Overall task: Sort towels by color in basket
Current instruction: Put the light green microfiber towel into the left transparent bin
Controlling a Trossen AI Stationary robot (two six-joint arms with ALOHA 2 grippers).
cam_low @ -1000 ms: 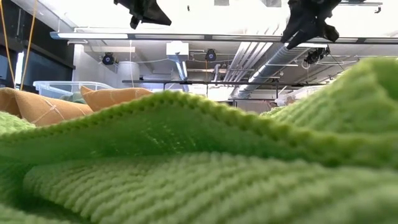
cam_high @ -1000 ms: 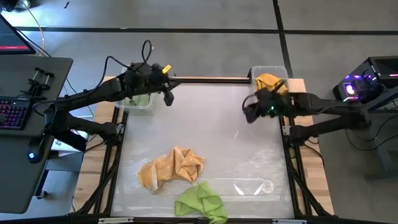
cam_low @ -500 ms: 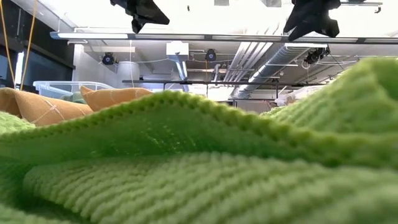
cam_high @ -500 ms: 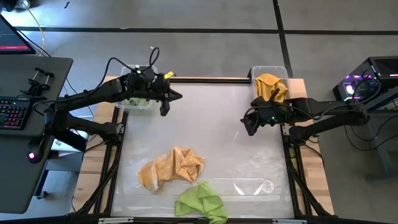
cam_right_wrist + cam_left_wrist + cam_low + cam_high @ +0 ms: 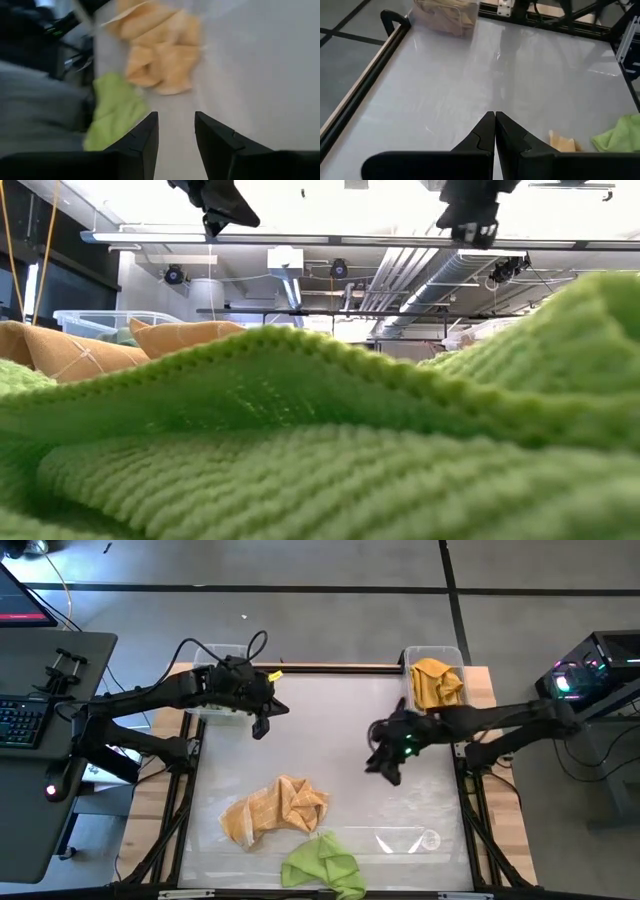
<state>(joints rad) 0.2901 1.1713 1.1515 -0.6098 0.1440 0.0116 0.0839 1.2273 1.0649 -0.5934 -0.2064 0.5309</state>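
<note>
An orange-tan towel [image 5: 275,808] lies crumpled on the table near its near edge, and a lime green towel [image 5: 325,865] lies just in front of it at the near edge. A mustard yellow towel [image 5: 435,682] sits in the clear basket [image 5: 452,657] at the far right corner. My left gripper [image 5: 262,726] hovers shut over the table beside the left basket [image 5: 215,710]. In its wrist view my left gripper [image 5: 495,117] shows its tips together. My right gripper [image 5: 385,765] hangs open right of the table's middle. In its wrist view my right gripper [image 5: 176,120] looks toward the orange-tan towel [image 5: 160,55] and the lime green towel [image 5: 112,112].
The lime green towel [image 5: 320,440] fills the low view's foreground, with the orange-tan towel [image 5: 80,350] behind it at left. A clear plastic thing [image 5: 405,840] lies near the near right corner. Bare tabletop [image 5: 330,730] spreads between the two arms.
My right gripper has moved from beside the right basket toward the table's near and left sides, closer to the orange-tan towel. My left gripper has drifted a little toward the near edge, away from the left basket. The towels have stayed where they were.
</note>
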